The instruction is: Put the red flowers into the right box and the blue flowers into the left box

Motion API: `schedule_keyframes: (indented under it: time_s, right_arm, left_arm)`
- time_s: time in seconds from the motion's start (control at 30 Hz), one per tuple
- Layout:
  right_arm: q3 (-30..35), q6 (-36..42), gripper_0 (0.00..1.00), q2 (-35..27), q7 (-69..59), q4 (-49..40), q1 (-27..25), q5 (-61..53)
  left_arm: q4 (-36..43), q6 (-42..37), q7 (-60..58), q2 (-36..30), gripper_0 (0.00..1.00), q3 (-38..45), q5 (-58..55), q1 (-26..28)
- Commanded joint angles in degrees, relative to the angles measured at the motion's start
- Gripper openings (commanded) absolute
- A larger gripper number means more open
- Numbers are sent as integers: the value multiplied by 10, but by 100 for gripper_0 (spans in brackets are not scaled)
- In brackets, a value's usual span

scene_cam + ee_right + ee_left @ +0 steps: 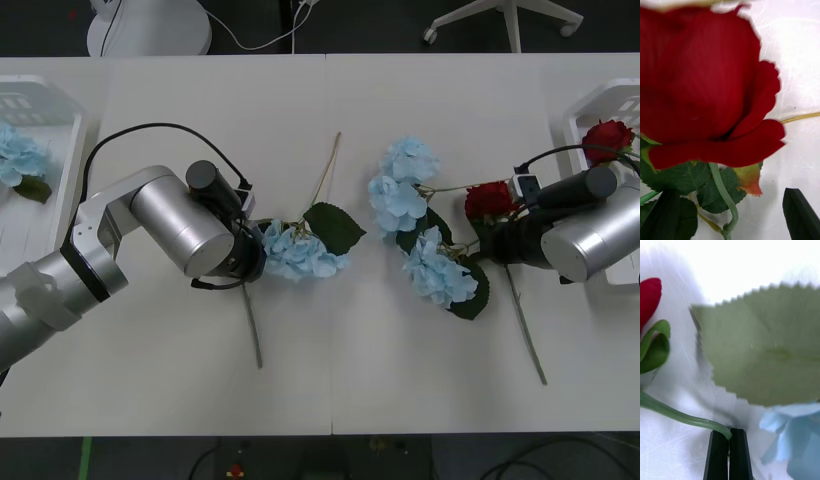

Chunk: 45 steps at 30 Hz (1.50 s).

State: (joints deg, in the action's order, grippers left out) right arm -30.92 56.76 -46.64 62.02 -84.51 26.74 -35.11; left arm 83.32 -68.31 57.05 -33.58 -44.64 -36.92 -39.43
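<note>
1. Left box (40, 100) sits at the table's left edge, with one blue flower (20, 155) inside.
2. Left gripper (729, 438) is left of centre, fingers pressed together on a green stem (685, 418). It is a red rose's stem. A blue flower head (300, 250) lies just beside it.
3. Two more blue flowers (415, 225) lie at mid-table.
4. Right gripper (482, 228) is at a red rose (703, 82) on the table, fingers (801, 215) apart.
5. Right box (590, 110) is at the right edge and holds one red rose (608, 135).
</note>
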Motion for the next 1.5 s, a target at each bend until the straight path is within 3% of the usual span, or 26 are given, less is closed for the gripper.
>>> schedule_keyframes:
  time_s: [0.03,0.07,0.1,0.27,0.57,0.8,1.0,1.27,1.5]
  right_arm:
    - [-19,-18,77,8,-16,15,7,5]
    - [-19,-18,72,9,-16,16,7,6]
    - [-19,-17,56,9,-16,16,7,8]
    - [-19,-17,0,9,-19,16,8,7]
    - [41,49,0,-6,13,16,29,-62]
    - [144,143,0,-42,101,16,53,-142]
    - [254,203,0,-70,190,17,67,-160]
    - [365,208,0,-104,281,28,68,-109]
    - [373,132,0,-104,351,71,68,0]
  left_arm:
    - [54,-26,36,-25,0,79,0,-21]
    - [58,-34,50,-26,0,94,-2,-21]
    - [62,-47,78,-26,0,119,-4,-21]
    - [66,-82,214,-25,0,215,-44,-21]
    - [66,-95,471,-7,0,358,-176,-3]
    - [66,-16,589,18,0,377,-390,32]
    - [66,0,678,34,0,377,-548,42]
    - [66,4,785,52,0,376,-667,42]
    - [66,19,803,76,0,347,-711,25]
